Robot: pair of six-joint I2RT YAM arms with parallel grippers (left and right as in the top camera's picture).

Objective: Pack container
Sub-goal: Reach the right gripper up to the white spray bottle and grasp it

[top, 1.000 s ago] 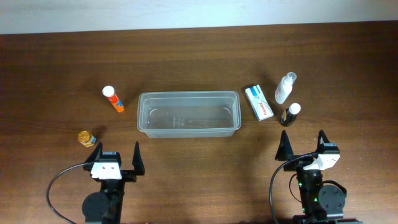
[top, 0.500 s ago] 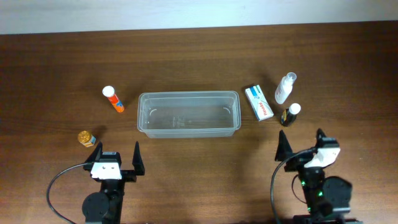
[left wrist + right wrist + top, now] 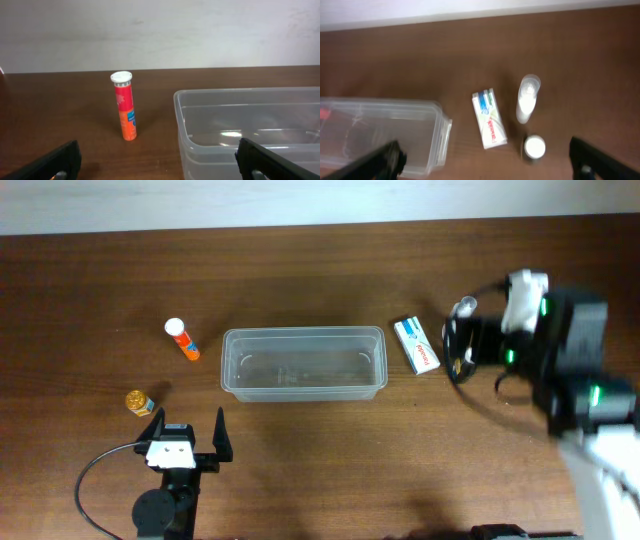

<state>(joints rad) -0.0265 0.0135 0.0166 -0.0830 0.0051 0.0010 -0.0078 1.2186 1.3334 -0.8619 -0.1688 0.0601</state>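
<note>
Container is showing clear, glossy plastic; surface is looking dark wood-grain w/ slight sheen; box looking like printed card.

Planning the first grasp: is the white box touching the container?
Apart. The right wrist view shows bare table between the white box and the container.

Six things lie before me, one of each kind: one clear container, one orange tube with a white cap, one small yellow jar, one white-and-blue box, one clear spray bottle, one dark bottle with a white cap.
</note>
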